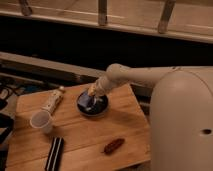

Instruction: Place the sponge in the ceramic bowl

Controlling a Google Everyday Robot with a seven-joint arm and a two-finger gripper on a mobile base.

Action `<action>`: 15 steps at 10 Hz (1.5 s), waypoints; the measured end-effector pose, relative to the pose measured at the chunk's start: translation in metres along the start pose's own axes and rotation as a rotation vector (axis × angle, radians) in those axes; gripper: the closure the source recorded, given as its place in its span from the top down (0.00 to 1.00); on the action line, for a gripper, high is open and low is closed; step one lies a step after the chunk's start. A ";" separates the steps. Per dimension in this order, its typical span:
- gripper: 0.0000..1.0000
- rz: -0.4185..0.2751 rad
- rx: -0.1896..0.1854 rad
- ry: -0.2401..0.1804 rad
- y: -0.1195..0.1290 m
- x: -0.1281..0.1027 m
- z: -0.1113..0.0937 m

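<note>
camera view: gripper (93, 94) hangs just over the bowl (103, 108) at the counter's (125, 127) far middle; its grip state cannot be told. sponge (88, 103) lies inside the bowl.

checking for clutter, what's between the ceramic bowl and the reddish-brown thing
Only bare wooden table between ceramic bowl and reddish-brown thing, in the camera view; the gripper hangs over the bowl.

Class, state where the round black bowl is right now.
In the camera view, the round, glossy black ceramic bowl sits toward the wooden table's far edge, directly below the end effector, with the white paper cup nearer the camera on its left.
</note>
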 end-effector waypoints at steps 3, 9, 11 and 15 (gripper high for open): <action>0.28 0.033 -0.008 -0.028 -0.001 -0.008 -0.001; 0.46 0.062 -0.004 -0.055 -0.010 -0.013 0.003; 0.26 0.064 -0.003 -0.059 -0.009 -0.014 0.006; 0.05 0.046 -0.001 -0.052 -0.006 -0.011 0.015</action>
